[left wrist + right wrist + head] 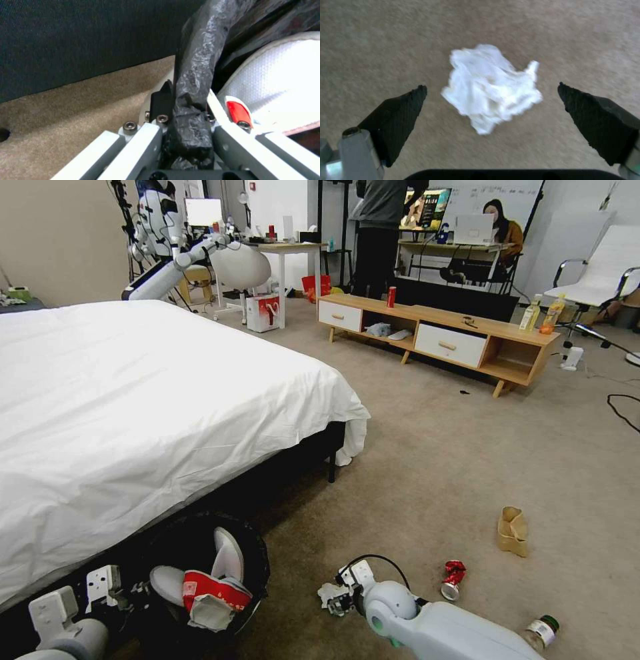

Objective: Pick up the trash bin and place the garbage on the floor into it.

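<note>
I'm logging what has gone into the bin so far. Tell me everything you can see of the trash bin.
The trash bin is round, lined with a crinkly black bag, beside the bed's foot. Two pale curved flaps stand inside, with a crushed red-and-white wrapper lying between them. The left gripper is shut on its bag-covered rim.

- Trash bin: round, lined with crinkly black bag, pale grey flaps inside; stands by the bed's foot corner. Crushed red-and-white wrapper lies in it.
- Crumpled white tissue: on the floor, just beside the bin.
- Red can: crushed, on its side.
- Tan paper bag: crumpled, beyond the can.
- Clear bottle: green cap, lying near the can.
</note>
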`<state>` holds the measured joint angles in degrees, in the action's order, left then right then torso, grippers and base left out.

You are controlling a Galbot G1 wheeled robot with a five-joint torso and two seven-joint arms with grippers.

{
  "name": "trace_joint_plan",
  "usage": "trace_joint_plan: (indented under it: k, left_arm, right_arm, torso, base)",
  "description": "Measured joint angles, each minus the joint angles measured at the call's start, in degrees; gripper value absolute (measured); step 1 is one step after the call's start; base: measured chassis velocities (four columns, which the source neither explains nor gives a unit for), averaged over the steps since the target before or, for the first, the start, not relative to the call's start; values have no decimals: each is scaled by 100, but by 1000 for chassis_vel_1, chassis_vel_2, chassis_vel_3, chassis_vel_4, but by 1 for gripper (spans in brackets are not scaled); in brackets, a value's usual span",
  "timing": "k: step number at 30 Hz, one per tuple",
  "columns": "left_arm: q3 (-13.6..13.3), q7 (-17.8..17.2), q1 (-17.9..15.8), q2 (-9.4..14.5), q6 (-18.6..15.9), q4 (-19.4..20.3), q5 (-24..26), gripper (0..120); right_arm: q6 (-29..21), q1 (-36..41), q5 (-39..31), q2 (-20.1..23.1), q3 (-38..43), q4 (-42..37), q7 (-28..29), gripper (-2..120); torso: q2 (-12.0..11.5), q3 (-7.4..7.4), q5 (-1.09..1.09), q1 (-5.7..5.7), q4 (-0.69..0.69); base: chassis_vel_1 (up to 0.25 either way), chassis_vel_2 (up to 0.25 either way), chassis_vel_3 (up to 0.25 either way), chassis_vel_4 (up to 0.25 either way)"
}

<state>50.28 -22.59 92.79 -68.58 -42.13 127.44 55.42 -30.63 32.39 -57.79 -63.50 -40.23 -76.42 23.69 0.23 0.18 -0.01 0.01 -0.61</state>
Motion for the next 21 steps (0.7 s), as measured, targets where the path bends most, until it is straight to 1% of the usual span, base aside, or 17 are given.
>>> trace_joint_plan:
  k: [3,4,6,12,21]
  left_arm:
    - [-2,2,-11,10,0,-19,1,1]
    - [-2,2,-11,10,0,-19,1,1]
    - [-6,4,-21,13,0,-33,4,1]
    - [-18,5,-41,22,0,-58,10,1]
    - [-23,6,-51,9,0,-102,12,1]
  right_arm:
    - [97,-11,60,-234,-64,266,-82,100]
    - [97,-11,60,-234,-64,266,-82,100]
    - [192,-12,138,-386,-116,482,-148,100]
    - [298,10,262,-628,-132,862,-249,99]
    - [442,54,455,-723,-94,1257,-364,97]
  torso:
    - [0,0,0,0,0]
    - [0,0,0,0,0]
    - [0,0,0,0,0]
    - [0,0,0,0,0]
    - [1,0,0,0,0]
  base:
    - [0,0,0,0]
    - [0,0,0,0]
    - [0,0,0,0]
    - [0,0,0,0]
    - [0,0,0,0]
